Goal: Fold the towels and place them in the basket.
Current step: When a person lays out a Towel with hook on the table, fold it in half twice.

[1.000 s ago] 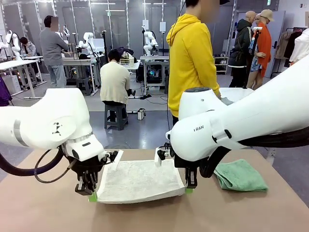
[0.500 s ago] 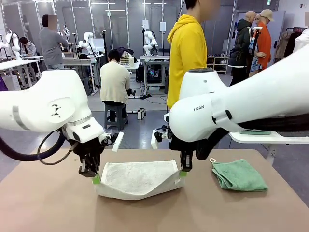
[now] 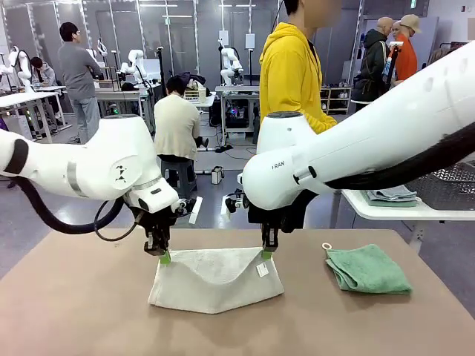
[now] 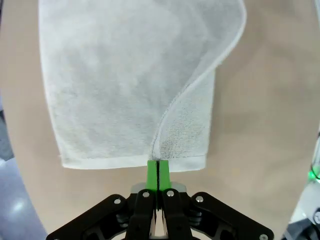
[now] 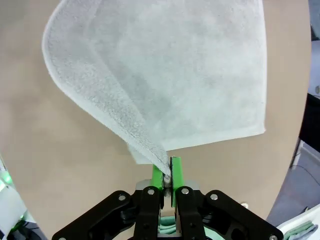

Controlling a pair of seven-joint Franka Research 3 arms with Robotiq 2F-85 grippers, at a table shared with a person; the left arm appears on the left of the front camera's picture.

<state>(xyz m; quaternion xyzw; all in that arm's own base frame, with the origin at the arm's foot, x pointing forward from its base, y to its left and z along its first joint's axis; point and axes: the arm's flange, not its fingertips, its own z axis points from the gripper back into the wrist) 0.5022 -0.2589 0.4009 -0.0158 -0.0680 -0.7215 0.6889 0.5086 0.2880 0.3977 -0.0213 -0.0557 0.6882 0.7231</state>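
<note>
The cream towel (image 3: 215, 282) lies in the middle of the table, half folded, its raised edge sagging between my two grippers. My left gripper (image 3: 164, 257) is shut on its left corner, and the left wrist view shows the green pads (image 4: 152, 172) pinching the towel's (image 4: 125, 90) hem. At the right corner my right gripper (image 3: 266, 254) is shut on the fabric too, with the towel (image 5: 165, 85) draping away from the gripper (image 5: 167, 175). The mint green towel (image 3: 367, 268) lies crumpled on the table to the right, its white loop at the far left corner. The dark mesh basket (image 3: 449, 185) stands on a white side table at the right.
A person in a yellow hoodie (image 3: 293, 81) stands at the far side of the table, behind my right arm. Folded cloths (image 3: 391, 195) rest on the white side table (image 3: 386, 215) beside the basket. Bare brown tabletop (image 3: 74, 311) spreads in front and to the left.
Both grippers have lifted the cream towel's near edge and carried it toward the far side, folding it over. The person has shifted slightly.
</note>
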